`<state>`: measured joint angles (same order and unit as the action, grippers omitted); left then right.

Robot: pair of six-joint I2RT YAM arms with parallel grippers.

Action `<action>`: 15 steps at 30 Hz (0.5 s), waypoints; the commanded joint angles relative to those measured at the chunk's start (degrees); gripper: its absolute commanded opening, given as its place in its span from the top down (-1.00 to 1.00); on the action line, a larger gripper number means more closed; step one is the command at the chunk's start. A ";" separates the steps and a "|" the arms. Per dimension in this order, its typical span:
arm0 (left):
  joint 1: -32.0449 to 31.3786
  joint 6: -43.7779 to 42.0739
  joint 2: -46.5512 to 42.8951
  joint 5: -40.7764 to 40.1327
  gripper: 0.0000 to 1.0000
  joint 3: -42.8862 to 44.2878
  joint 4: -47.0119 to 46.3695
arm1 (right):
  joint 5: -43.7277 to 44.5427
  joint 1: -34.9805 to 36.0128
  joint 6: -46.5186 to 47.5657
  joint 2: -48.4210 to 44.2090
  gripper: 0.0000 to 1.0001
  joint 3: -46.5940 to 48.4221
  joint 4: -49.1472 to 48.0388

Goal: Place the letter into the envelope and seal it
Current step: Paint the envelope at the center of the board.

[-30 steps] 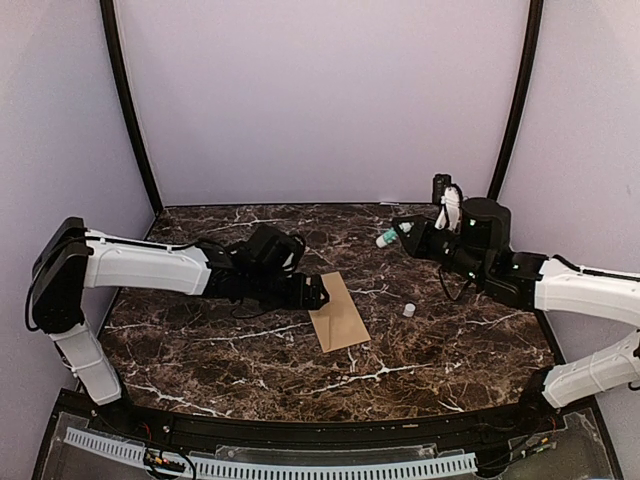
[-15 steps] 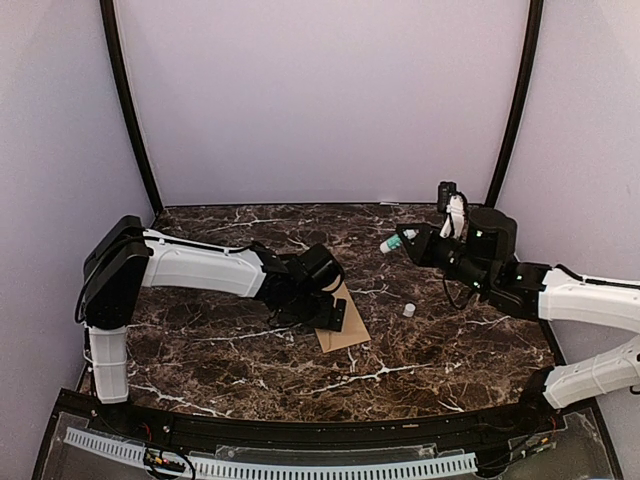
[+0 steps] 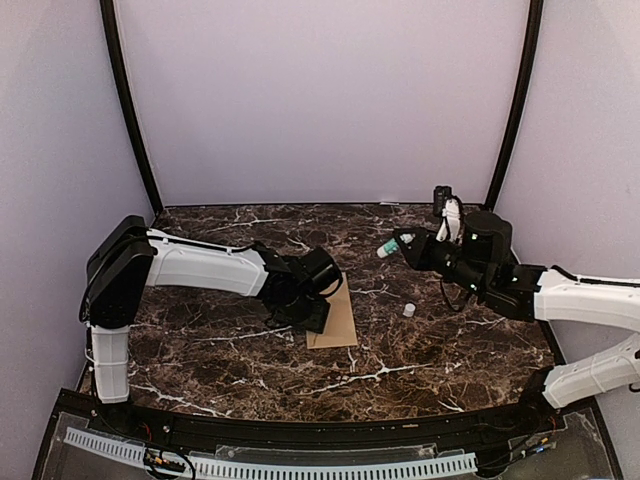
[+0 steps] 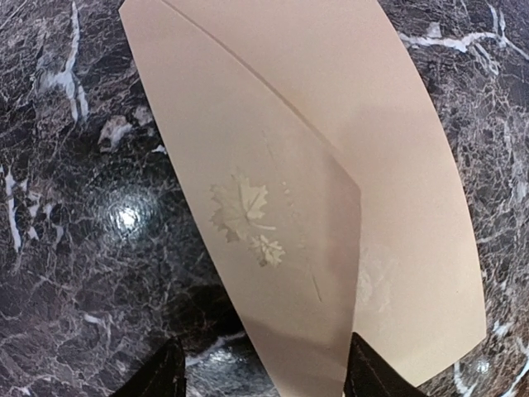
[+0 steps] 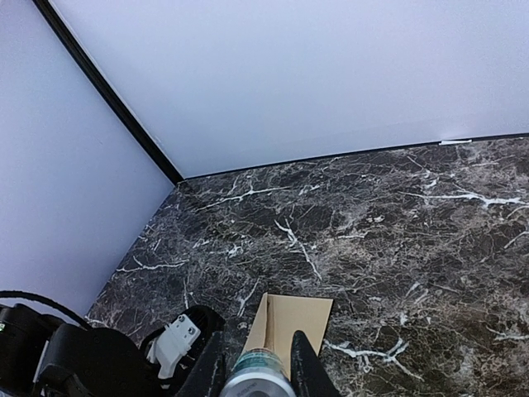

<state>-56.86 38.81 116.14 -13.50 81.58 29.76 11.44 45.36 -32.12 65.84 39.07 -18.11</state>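
Down low over the envelope [image 4: 331, 124] with the left gripper [image 4: 264, 376]: fingers [image 4: 165, 376] spread, pinching nothing, one tip out over the bare table [image 4: 66, 248], the other above the paper's near corner. Lying flat mid-table, flap [image 4: 273, 207] side up, flap folded across the body with its point toward the right of the wrist view. No sign of the letter anywhere; presumably tucked inside, but impossible to tell from here.

Over on the right, well apart from the paper: right gripper [image 5: 258, 364] clamped on a white tube [image 5: 252, 385], held up off the table. Small white cap [image 3: 408, 310] sitting alone between that arm and the envelope.

Looks like the sealing stage, with the flap to be pressed shut. To do it well:
- Come down flat on the flap near its point, not on the fold.
- Press straight down first, then sweep outward along the slanted edges.
- Go gently. Thin paper on glossy marble, likely to skate or swivel under any sideways push.
- Avoid catching the near corner between the tips and peeling it up.
- Mind the faint wet-looking patch just beyond the flap's point. Probably glue, so best to keep the pads off it.
- Hold the tube high and away, clear of the left arm's sweep.
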 commanded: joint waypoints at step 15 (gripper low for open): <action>6.94 -1.15 -15.20 10.04 0.37 -18.88 -17.63 | -8.29 2.08 5.69 15.16 1.00 7.07 -4.24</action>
<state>-51.37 38.63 103.66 -8.25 65.56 18.50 5.30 45.84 -29.76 77.30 42.19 -19.35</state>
